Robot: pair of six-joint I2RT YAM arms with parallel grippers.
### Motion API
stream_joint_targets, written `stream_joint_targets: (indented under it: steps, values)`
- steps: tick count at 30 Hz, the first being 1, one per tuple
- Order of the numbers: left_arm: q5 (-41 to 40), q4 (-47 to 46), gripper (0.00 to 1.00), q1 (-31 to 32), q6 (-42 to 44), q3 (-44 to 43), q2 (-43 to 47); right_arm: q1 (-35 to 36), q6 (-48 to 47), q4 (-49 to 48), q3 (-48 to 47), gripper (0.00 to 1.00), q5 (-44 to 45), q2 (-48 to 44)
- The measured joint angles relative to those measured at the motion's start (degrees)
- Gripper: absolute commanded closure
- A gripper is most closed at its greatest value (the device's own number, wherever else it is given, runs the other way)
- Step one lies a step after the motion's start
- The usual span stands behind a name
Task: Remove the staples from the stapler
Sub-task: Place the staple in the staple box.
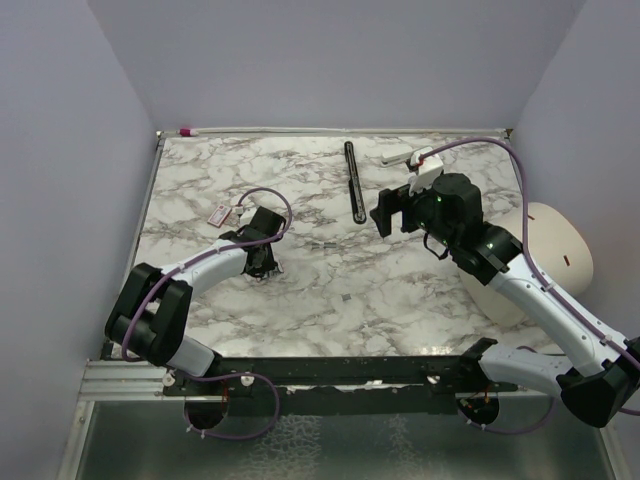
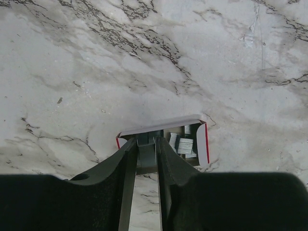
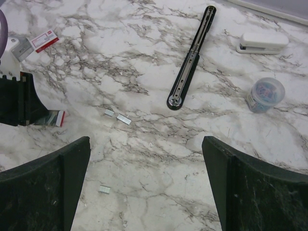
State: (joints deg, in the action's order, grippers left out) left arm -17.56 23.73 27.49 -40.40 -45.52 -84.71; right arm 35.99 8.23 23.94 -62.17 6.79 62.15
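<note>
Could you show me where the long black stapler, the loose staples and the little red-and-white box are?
Black stapler (image 3: 180, 84), right wrist view, silver rail near its rounded end.
Staples (image 3: 124, 119), right wrist view, the longer loose strip.
Red-and-white box (image 2: 204, 144), left wrist view, its right wall.

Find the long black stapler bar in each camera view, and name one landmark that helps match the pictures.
Top external: the black stapler bar lies upper centre, running almost straight away from the arms.
Left wrist: not in it.
Right wrist: the bar is upper centre, slanting from upper right down to the left.
Landmark: the small white stapler, to the right of the bar's far end in both of those views.
</note>
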Motion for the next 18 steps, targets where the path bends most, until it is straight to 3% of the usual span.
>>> stream_joint_targets:
  steps: [12, 18]
  values:
    - [-0.13, 0.48, 0.69, 0.02, -0.02, -0.02, 0.17, 0.00, 0.02, 0.00, 0.00, 0.00, -0.17, -0.02]
    - [-0.07, 1.68, 0.62, 0.39, 0.07, -1.60, 2.78, 0.00, 0.02, 0.00, 0.00, 0.00, -0.26, -0.02]
